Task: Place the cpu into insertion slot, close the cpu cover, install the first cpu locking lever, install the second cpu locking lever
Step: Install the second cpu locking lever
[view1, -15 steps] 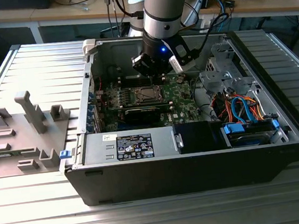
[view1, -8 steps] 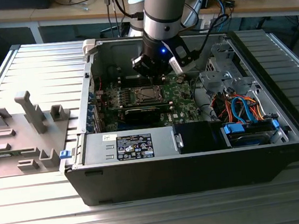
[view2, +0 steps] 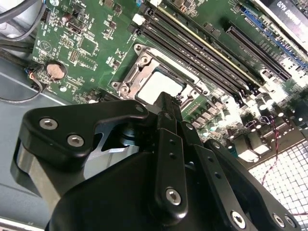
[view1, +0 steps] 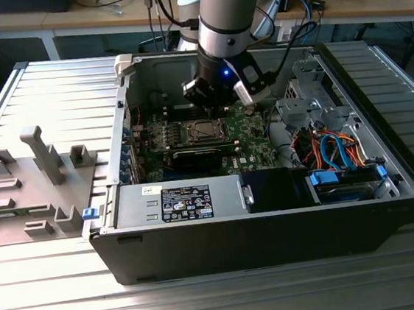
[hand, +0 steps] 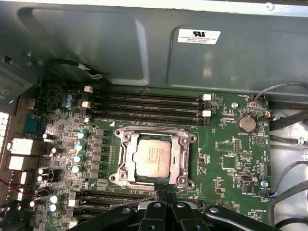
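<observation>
An open desktop computer case (view1: 272, 215) lies on its side on a slatted metal table (view1: 206, 288), its inside facing up. A grey robot arm (view1: 229, 12) reaches down into it from above.

Across the floor of the case runs the green motherboard (hand: 231, 163), with long black memory slots (hand: 149, 103) along both sides of the socket and a round coin battery (hand: 246, 122) near one corner.

The gripper (view1: 220, 102) hovers just above the board. In the second wrist view its black fingers (view2: 168, 144) press flat together with nothing between them, their tip just beside the socket edge.

In the middle of the board sits the insertion slot (hand: 154, 156). The cpu (hand: 153, 155), a dull silver square, already lies flat inside it. The cpu cover (hand: 180, 144), a thin silvery frame, appears to lie down around the chip.

Judging from this, seating the chip and lowering the cover look done, and the work now in hand is the locking levers. Whether either lever is already latched cannot be told. A lever move calls for a narrow closed tip pressing a thin wire arm sideways and down under its hook, without scraping the chip.
</observation>
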Available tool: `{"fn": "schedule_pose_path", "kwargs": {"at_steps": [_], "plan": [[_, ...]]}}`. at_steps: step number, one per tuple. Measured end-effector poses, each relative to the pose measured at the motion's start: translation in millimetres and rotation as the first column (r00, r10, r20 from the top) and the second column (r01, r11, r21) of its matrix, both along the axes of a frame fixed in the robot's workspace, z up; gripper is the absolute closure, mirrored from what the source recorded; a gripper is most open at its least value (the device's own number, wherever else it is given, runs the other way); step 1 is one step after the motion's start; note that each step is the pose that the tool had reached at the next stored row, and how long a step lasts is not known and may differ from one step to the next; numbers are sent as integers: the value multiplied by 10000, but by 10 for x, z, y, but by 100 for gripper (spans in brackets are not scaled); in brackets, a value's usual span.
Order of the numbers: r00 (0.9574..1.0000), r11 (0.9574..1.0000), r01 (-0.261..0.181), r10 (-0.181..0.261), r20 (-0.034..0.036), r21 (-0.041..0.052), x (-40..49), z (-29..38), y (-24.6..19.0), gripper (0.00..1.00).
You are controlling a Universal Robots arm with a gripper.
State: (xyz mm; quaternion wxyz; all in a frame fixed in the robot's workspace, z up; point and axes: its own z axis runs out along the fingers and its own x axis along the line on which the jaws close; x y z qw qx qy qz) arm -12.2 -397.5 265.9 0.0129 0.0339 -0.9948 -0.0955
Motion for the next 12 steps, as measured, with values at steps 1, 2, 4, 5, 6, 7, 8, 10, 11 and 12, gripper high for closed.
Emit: {"fn": "schedule_pose_path", "kwargs": {"at_steps": [1,2,4,5,6,7,8,10,11,12], "plan": [[10000,10000,0,0,0,0,-1,-2,-3,89],[10000,10000,-1,1,0,0,-2,-5,-6,89],[10000,10000,-2,2,0,4,-4,-11,-11,89],[10000,10000,-1,1,0,5,-6,-13,-13,89],[10000,10000,-1,1,0,4,-7,-16,-15,89],[10000,10000,-1,1,0,3,-8,-18,-17,89],[10000,10000,0,0,-1,2,-11,-21,-18,89],[10000,10000,0,0,0,4,-16,-32,-21,89],[10000,10000,0,0,0,5,-18,-38,-22,89],[10000,10000,0,0,0,6,-21,-47,-23,89]]}}
